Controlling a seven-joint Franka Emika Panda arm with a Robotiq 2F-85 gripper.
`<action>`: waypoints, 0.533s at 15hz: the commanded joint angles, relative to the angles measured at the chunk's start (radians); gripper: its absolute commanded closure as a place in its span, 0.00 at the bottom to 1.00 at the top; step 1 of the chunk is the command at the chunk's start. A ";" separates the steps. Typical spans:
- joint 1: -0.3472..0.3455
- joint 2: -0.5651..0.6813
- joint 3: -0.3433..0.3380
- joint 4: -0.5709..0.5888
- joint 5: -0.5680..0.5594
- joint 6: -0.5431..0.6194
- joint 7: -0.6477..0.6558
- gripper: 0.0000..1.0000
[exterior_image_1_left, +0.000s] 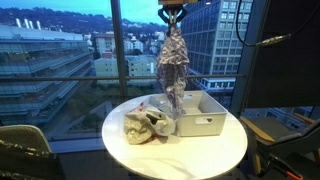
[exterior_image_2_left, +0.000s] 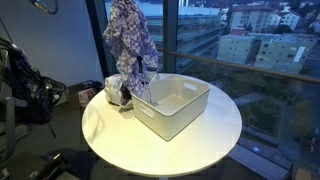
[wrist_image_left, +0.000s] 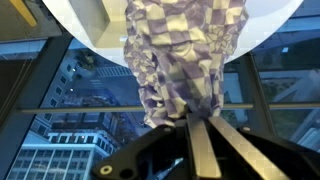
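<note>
I've got the gripper (exterior_image_1_left: 172, 10) clenched on the checkered cloth (exterior_image_1_left: 172, 62), which dangles over the white bin (exterior_image_1_left: 208, 124) at the centre of the table (exterior_image_1_left: 190, 158). Carry step; lowering needs the hem clearing the bin's wall.

Checkered cloth (exterior_image_2_left: 130, 45) is hanging over the rim of white bin (exterior_image_2_left: 178, 112); crumpled plastic bag (exterior_image_2_left: 111, 91) is lying beside it on round table (exterior_image_2_left: 160, 152).

The tool (exterior_image_1_left: 172, 14) hangs tilted with its fingers pointing down at a slant. Only its lower end shows, at the top edge of an exterior view. In the wrist view, the fingers (wrist_image_left: 205, 145) are pressed together with no visible gap, clamped on the top of a checked cloth (wrist_image_left: 180, 50).
</note>
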 joint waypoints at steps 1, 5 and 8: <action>0.007 -0.006 0.031 0.060 -0.063 0.001 0.052 0.99; 0.000 0.027 0.036 0.084 -0.108 0.016 0.065 0.99; -0.007 0.057 0.023 0.080 -0.160 0.025 0.074 0.99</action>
